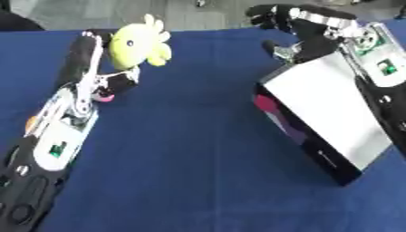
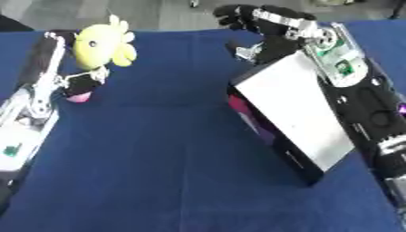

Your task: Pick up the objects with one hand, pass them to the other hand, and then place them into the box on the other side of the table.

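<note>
A yellow plush toy (image 1: 141, 42) with a round head and stubby rays is held up over the blue table (image 1: 182, 149) at the upper left, a pink part (image 1: 104, 96) showing below it. My left hand (image 1: 111, 79) is shut on the toy's lower body. My right hand (image 1: 297, 31) hovers at the upper right, fingers spread open, holding nothing, just beyond the far end of a black box (image 1: 329, 113) with a white side that lies tilted on the right half of the table. Pink and purple colours show at the box's left side.
My left forearm (image 1: 47, 145) runs along the table's left edge and my right forearm (image 2: 357, 90) along the right edge beside the box. The floor lies beyond the table's far edge.
</note>
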